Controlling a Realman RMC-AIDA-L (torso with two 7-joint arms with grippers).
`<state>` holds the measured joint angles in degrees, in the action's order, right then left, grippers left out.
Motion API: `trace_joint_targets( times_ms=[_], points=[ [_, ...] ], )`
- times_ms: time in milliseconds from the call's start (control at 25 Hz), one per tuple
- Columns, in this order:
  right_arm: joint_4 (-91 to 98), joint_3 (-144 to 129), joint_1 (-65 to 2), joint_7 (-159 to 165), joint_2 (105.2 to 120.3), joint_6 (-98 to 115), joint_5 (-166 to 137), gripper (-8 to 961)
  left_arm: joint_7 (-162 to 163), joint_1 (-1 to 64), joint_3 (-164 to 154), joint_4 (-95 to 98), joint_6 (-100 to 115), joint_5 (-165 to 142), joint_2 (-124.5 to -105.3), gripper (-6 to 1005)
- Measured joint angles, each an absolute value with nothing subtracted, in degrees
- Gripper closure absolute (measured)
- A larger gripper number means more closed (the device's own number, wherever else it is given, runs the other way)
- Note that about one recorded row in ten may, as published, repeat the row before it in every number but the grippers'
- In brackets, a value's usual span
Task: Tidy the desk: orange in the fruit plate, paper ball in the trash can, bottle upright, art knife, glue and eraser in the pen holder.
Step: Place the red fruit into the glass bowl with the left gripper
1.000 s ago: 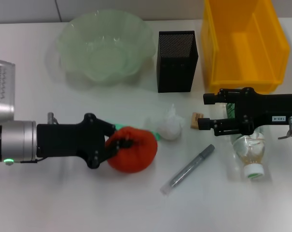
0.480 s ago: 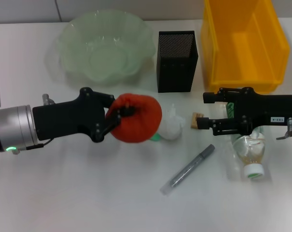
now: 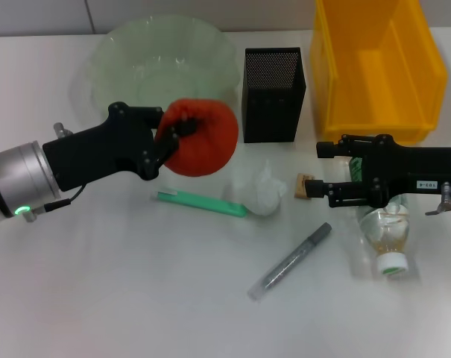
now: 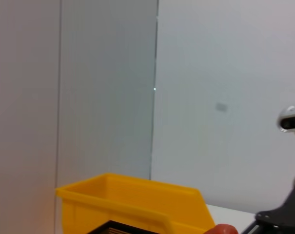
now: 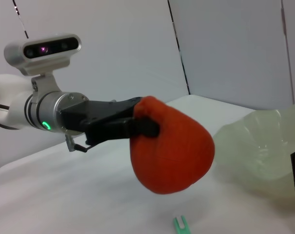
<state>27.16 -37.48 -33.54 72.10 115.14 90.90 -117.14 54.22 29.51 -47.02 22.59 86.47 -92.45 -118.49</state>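
Left gripper (image 3: pixel 173 138) is clamped on the orange (image 3: pixel 203 138), holding it clear of the table, just short of the fruit plate (image 3: pixel 121 60) rim. Paper ball (image 3: pixel 261 192) lies below and beyond it. Right gripper (image 3: pixel 320 170) hovers above the lying bottle (image 3: pixel 385 235), jaws parted, eraser (image 3: pixel 305 186) by the tip of one.

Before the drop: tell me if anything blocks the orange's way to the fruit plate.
Nothing visible does. The left end effector holds the orange in the air at the near rim of the fruit plate, whose inside looks empty. The pen holder stands beside the plate, off that path.
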Motion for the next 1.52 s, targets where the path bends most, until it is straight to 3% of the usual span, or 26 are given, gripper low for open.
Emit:
trace_joint_targets(
  times_ms=[1520],
  points=[
    [27.25,-37.35,-33.81,71.84,115.23,90.79,-116.89,141,39.25,42.50,-46.58,9.37,53.09,-66.59,-119.19,934]
  ],
)
